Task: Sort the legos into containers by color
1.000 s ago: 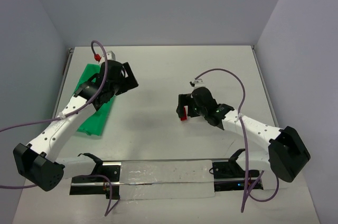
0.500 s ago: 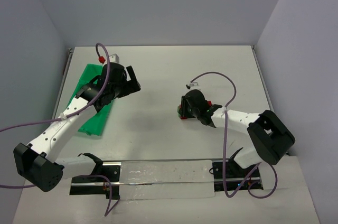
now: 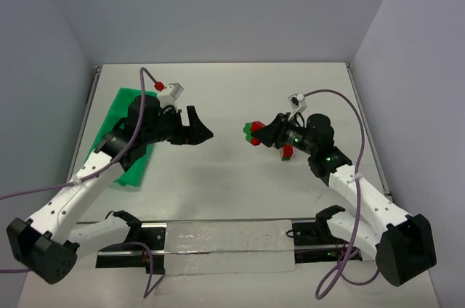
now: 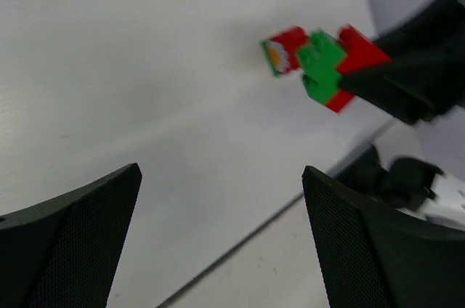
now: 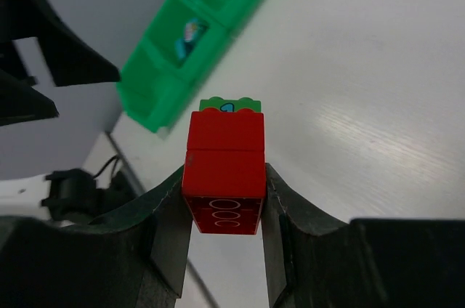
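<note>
Far left, the tray (image 3: 125, 99) lies flat on the table (image 3: 218, 184), back behind the left arm's wrist and well apart from its fingertips. The left gripper (image 3: 197, 132) has its fingers (image 4: 80, 242) spread wide w/ nothing betw them. It points across at the brick clump (image 4: 320, 68), which hangs out ahead of those fingertips without touching them.

Handling, as I'd judge it: the clump is hard, stiff plastic, v. light and smooth-sided, so it won't crush but could twist or squirt out of a loose pinch. It's red & green bricks clipped together, so prob. they need pulling apart before sorting. Best hold for the free fingers looks like the flat sides of the green end, which sticks out past the other arm's fingertips. Pull straight along the studs, not sideways.

The right gripper (image 5: 224, 173) is closed on the clump, fingers (image 5: 171, 221) pinching the red part by its two flat sides, seemingly clear of the table.

Looks: two glossy red bricks stacked betw the right fingertips, w/ faint ovals on the near face. A green brick is clipped on beyond them, w/ a small teal mark. From the left wrist cam there's another red bit lying apart on the table w/ an orange-white print. Beyond the right fingertips, up-left, the tray shows square compartments, one w/ something teal inside, too small to tell
</note>
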Robot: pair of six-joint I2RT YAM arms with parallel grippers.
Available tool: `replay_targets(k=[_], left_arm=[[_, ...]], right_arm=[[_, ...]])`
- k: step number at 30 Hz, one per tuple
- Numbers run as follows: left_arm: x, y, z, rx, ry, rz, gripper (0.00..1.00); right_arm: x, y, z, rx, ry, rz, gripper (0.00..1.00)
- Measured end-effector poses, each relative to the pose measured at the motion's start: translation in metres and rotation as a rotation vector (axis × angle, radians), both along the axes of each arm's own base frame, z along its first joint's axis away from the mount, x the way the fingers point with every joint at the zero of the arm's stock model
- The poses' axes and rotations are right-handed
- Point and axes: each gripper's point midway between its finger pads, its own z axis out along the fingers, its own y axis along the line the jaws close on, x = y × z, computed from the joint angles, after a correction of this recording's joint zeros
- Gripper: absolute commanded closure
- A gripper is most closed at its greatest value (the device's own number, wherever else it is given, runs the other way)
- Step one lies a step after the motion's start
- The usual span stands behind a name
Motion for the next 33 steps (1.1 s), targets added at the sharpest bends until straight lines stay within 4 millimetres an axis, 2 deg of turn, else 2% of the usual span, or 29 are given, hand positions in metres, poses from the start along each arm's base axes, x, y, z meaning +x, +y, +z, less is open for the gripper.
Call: replay_targets(k=[2,6,11,14,20,24,28,33], left_arm=[[-0.021,-0.010,0.010,-0.077,-0.027,-0.103,0.01],[-0.049,-0.026,0.039,-0.217,-0.112,-0.278,0.00],[-0.073,-0.039,0.059,-0.317,-0.159,-0.448,0.01],[-0.077,-0.045,0.060,-0.340,-0.153,-0.502,0.04],[-0.072,-0.058,0.042,-0.332,-0.088,-0.534,0.05],[-0.075,-0.063,0.041,-0.345,-0.087,-0.564,0.05],[-0.082,-0.068,0.045,-0.369,-0.104,-0.608,0.07],[-0.092,-0.072,0.041,-0.406,-0.096,-0.655,0.12]], right_arm=[[-0.007,-0.002,0.013,0.058,-0.022,0.056,1.00],[-0.041,0.014,0.031,0.139,-0.030,0.264,0.99],[-0.075,0.021,0.049,0.191,-0.047,0.449,0.99],[-0.089,0.022,0.058,0.203,-0.069,0.518,0.99],[-0.107,0.032,0.074,0.209,-0.105,0.610,0.99],[-0.117,0.039,0.081,0.209,-0.125,0.657,0.99],[-0.121,0.044,0.084,0.209,-0.127,0.684,0.99],[-0.118,0.048,0.079,0.208,-0.098,0.684,0.99]])
